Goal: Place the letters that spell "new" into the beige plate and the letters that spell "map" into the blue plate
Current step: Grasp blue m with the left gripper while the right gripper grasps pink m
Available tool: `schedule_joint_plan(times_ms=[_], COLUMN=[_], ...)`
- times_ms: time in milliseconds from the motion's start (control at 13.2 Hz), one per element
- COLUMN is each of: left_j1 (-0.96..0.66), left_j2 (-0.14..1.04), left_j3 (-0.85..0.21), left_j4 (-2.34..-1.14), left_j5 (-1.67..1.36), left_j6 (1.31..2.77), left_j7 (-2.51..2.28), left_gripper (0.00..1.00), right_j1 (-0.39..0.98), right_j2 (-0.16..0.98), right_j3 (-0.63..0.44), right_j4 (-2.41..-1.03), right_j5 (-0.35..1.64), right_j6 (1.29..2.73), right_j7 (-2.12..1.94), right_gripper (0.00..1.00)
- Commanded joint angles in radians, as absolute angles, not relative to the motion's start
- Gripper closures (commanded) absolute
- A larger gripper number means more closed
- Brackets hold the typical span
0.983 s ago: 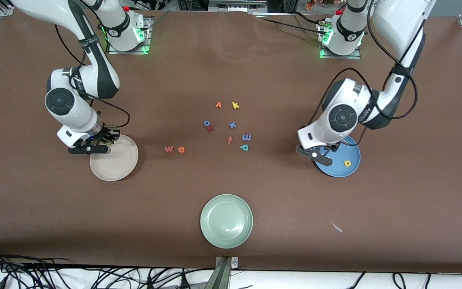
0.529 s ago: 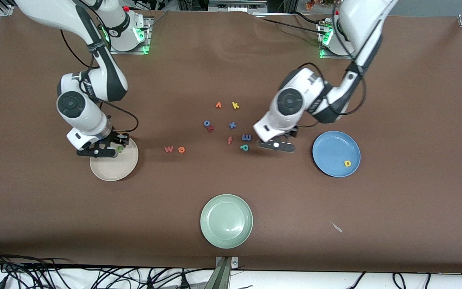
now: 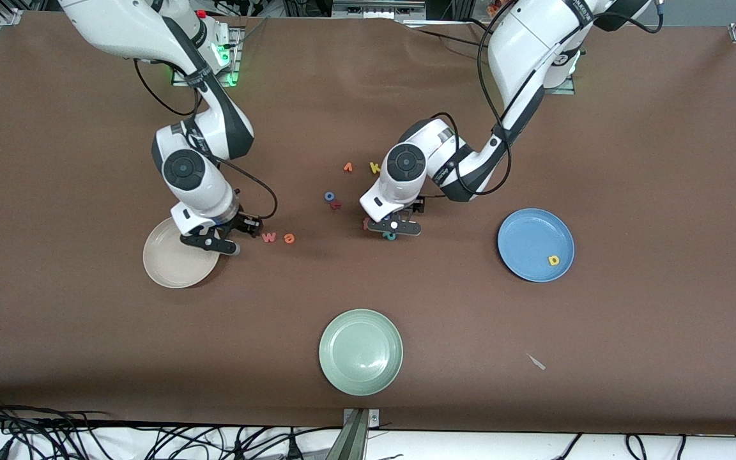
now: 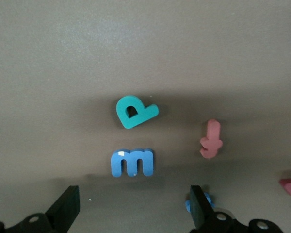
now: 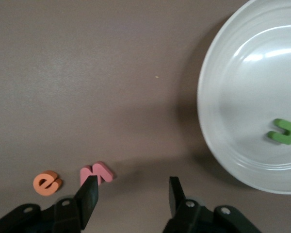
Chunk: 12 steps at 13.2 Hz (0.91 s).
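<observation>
Left gripper [image 3: 393, 229]: hanging with jaws spread wide and empty, centre of the front view, over the blue m [image 4: 132, 162] and teal p [image 4: 135, 111]; in the left wrist view both letters are lying between the fingers [image 4: 65, 208].
Right gripper [image 3: 214, 241]: jaws parted and empty, at the beige plate [image 3: 163, 268] rim in the left-centre of the front view, beside the pinkish-red w [image 3: 269, 237].
"new" letters: green n [image 5: 283, 131] is lying in the beige plate; the w and orange e [image 3: 289, 238] are lying on the table just beside the plate.
"map" letters: yellow a [image 3: 554, 260] is lying in the blue plate [image 3: 521, 236], right of centre; m and p are waiting on the table.
Step in hand, judged: each arm is lining up its next pick.
Doing it well: the left gripper should be centring on one letter only, as m and p are lying close together and the pinkish f [image 4: 211, 140] is near; the right should be straddling the w alone, keeping clear of the e.
Bystander: the pale green plate [image 3: 360, 351], bottom centre, is taking no letters.
</observation>
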State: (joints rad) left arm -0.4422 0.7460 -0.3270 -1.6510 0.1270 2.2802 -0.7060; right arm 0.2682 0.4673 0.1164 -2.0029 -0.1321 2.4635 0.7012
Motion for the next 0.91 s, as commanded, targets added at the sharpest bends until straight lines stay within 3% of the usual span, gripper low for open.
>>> schedule_joint_plan(times_ms=[0,378,529,605,756,831], left_j1=[-0.46,-0.459,-0.46,-0.46,-0.459,-0.459], left_j2=[0.767,0.787,0.795,0.802,0.802,0.804], left_j3=[-0.307,-0.307,-0.305,-0.304,-0.304,-0.302], left_j4=[-1.62,-1.624,-1.626,-1.626,-1.629,-1.629], left_j5=[0.156,0.184,0.184,0.187,0.247,0.253], left_j6=[2.282,2.341,2.342,2.344,2.342,2.342], left_j7=[-0.719,-0.719,-0.718,-0.718,-0.719,-0.719], left_gripper=[0.06,0.2,0.3,0.39,0.86,0.98], right_j1=[0.275,0.31,0.313,0.313,0.313,0.313], right_j2=[0.534,0.578,0.591,0.591,0.591,0.591], right_j3=[0.121,0.123,0.123,0.123,0.123,0.123], right_j4=[-1.973,-1.95,-1.956,-1.959,-1.962,-1.967], right_j5=[-0.13,-0.13,-0.135,-0.137,-0.137,-0.137], right_j6=[2.531,2.582,2.611,2.611,2.612,2.614], right_j7=[0.753,0.807,0.822,0.822,0.824,0.824], right_gripper=[0.33,0.33,0.33,0.33,0.33,0.33])
